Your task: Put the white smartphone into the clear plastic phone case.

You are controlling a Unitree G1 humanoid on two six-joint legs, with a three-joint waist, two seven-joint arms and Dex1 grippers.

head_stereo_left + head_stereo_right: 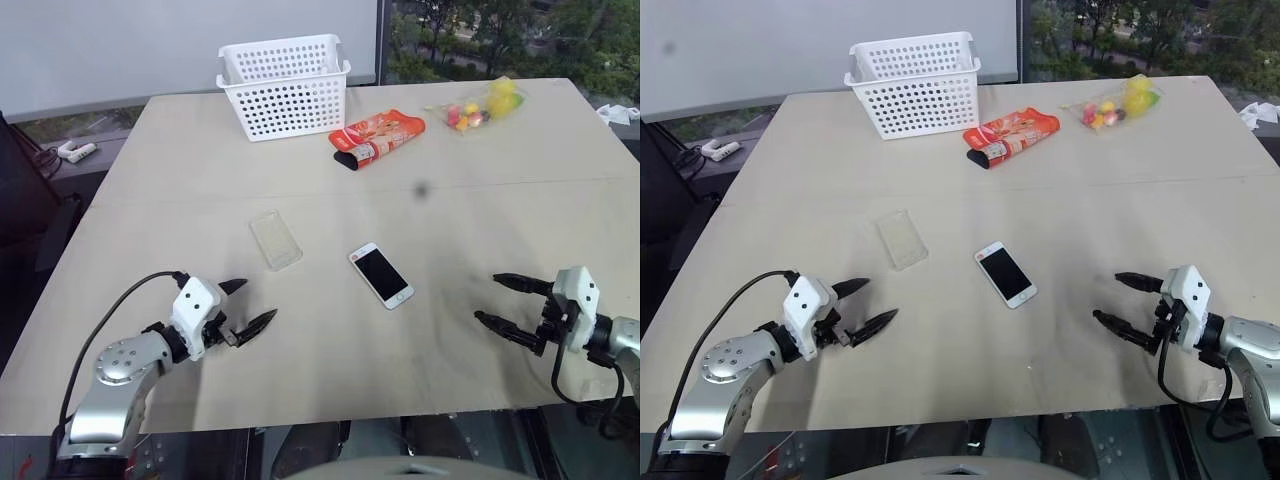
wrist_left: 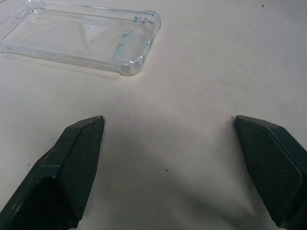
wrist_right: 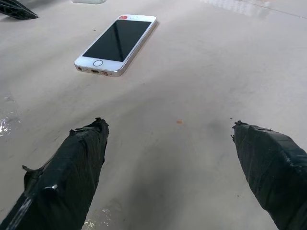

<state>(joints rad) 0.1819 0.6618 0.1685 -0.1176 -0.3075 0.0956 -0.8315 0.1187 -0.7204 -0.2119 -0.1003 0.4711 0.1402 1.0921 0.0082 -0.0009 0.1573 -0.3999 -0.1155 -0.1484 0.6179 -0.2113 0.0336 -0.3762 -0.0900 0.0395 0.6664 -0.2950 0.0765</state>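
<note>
The white smartphone (image 1: 381, 274) lies screen-up near the middle of the beige table (image 1: 430, 190), its home button toward the near edge. Just to its left and a little farther back rests the clear plastic phone case (image 1: 275, 239), flat and with nothing in it. My left gripper (image 1: 248, 306) hovers low over the table near the front left, open, a short way in front of the case (image 2: 81, 33). At the front right, my right gripper (image 1: 486, 299) is open too, pointing toward the phone (image 3: 116, 43) from its right.
A white perforated basket (image 1: 285, 85) stands at the back of the table. Beside it lie a red snack packet (image 1: 377, 138) and a clear bag of colourful items (image 1: 478, 107). The table's front edge runs a little way in front of both grippers.
</note>
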